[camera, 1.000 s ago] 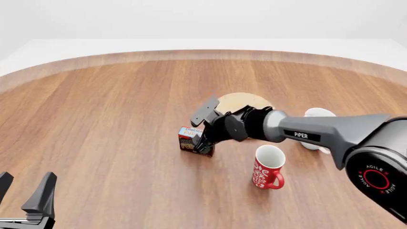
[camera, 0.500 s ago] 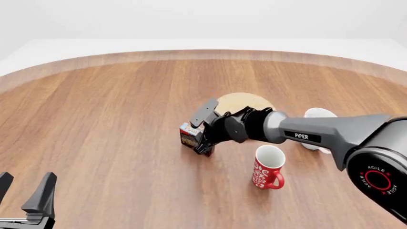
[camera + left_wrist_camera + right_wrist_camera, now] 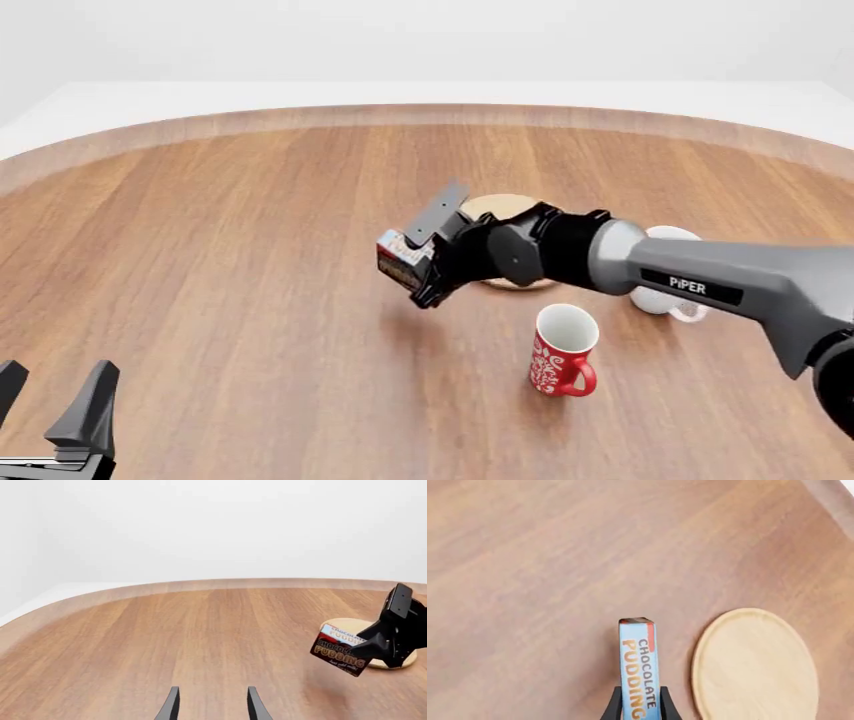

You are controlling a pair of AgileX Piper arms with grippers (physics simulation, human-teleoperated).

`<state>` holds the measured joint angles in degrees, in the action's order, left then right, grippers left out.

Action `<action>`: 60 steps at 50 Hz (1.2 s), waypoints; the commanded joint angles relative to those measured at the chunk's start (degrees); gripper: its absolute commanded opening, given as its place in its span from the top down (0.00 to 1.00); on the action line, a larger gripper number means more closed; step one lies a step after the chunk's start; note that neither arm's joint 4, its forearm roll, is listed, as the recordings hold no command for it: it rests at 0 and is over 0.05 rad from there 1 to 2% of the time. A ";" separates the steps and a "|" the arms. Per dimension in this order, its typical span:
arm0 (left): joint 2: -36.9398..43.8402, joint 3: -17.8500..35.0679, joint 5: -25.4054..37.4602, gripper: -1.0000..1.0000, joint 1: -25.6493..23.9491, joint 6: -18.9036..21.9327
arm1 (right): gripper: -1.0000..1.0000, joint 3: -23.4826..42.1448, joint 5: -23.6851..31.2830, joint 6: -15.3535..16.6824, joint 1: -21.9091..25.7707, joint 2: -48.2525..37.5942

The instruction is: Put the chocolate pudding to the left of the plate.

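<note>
My right gripper [image 3: 416, 272] is shut on the chocolate pudding [image 3: 399, 258], a small dark brown carton with a light blue and red top, and holds it tilted above the table. The carton also shows in the left wrist view [image 3: 340, 649] and in the right wrist view [image 3: 636, 672], pinched between the fingers. The plate [image 3: 505, 211], a flat tan wooden disc, lies just behind the right arm, mostly hidden by it; it shows mostly in the right wrist view [image 3: 754, 667] and partly in the left wrist view [image 3: 352, 626]. My left gripper [image 3: 51, 405] is open and empty at the near left.
A red patterned mug [image 3: 562, 351] stands upright near the front, right of the carton. A white mug [image 3: 667, 270] is partly hidden behind the right arm. The table's curved far edge [image 3: 427, 115] runs across the back.
My right gripper has lifted the chocolate pudding off the table and tilted it, moving slightly up and back. The left gripper has not moved.
</note>
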<state>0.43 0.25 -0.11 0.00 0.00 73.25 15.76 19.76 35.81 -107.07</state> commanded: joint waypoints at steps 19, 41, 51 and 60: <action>0.00 0.00 0.00 0.00 0.00 0.00 | 1.00 11.68 10.78 3.95 -3.02 3.06; 0.00 0.00 0.00 0.00 0.00 0.00 | 1.00 26.69 16.35 5.92 -3.93 -6.95; 0.00 0.00 0.00 0.00 0.00 0.00 | 1.00 36.15 18.88 6.06 -4.90 -13.61; 0.00 0.00 0.00 0.00 0.00 0.00 | 1.00 43.42 20.77 6.21 -5.37 -19.52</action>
<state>0.43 0.25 -0.11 0.00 0.00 108.78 34.43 26.59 31.02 -120.70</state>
